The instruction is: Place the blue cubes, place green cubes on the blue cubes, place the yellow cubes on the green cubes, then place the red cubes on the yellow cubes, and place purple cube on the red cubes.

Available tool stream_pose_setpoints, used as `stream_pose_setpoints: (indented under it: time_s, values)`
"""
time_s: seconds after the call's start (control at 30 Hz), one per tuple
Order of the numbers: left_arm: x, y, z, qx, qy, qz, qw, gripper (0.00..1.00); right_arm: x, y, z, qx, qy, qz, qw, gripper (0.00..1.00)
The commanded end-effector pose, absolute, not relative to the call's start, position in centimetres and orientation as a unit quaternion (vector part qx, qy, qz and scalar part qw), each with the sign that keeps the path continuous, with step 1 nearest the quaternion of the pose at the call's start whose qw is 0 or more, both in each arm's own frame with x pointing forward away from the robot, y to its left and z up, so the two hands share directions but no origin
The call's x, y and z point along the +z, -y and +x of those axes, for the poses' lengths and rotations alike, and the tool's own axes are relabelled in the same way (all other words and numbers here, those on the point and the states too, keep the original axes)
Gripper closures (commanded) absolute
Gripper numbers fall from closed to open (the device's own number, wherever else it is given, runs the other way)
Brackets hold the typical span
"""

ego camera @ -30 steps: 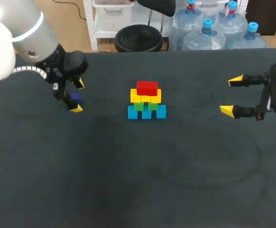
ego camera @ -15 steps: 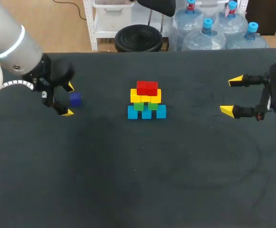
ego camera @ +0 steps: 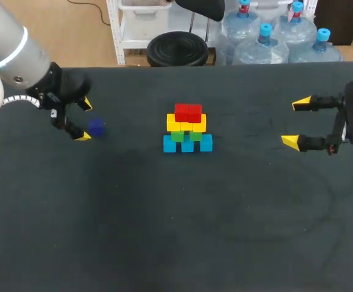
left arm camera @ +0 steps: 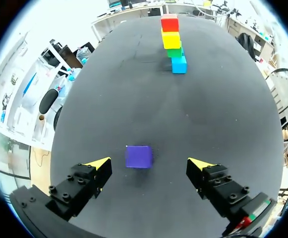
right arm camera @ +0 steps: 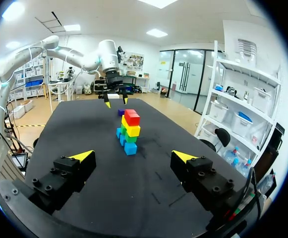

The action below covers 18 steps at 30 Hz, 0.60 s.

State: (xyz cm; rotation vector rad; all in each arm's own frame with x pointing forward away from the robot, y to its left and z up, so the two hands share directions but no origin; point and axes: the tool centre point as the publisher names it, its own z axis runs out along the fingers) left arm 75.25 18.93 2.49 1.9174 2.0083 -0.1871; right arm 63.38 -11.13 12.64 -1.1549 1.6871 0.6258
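Note:
A stack stands mid-table: blue cubes (ego camera: 188, 144) at the bottom, green cubes (ego camera: 186, 135), yellow cubes (ego camera: 186, 124), and red cubes (ego camera: 188, 112) on top. The purple cube (ego camera: 96, 128) lies alone on the table to the stack's left. My left gripper (ego camera: 85, 120) is open just left of the purple cube. In the left wrist view the purple cube (left arm camera: 138, 156) sits slightly ahead of the open left gripper (left arm camera: 149, 162), touching neither finger, with the stack (left arm camera: 172, 42) far ahead. My right gripper (ego camera: 298, 121) stands open at the far right, empty; the stack (right arm camera: 129, 131) shows ahead of it.
The dark table (ego camera: 176, 231) spreads wide in front of the stack and between it and each gripper. Nothing else lies on it.
My left arm has drawn back to the left, away from the purple cube, which stays where it was. The right arm has not moved.

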Motion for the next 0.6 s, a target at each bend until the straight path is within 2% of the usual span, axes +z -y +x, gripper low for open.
stream_pose_setpoints:
  time_s: [0.03,0.6]
  values:
    - [1.9,-18.5,77.1,-0.078,-0.707,0.684,0.164,0.00,12.6,11.1,63.4,0.256,-0.692,-0.474,0.481,0.00]
    - [-0.1,-17.9,78.2,-0.092,-0.703,0.689,0.152,0.02,12.6,11.1,63.4,0.256,-0.692,-0.474,0.481,0.00]
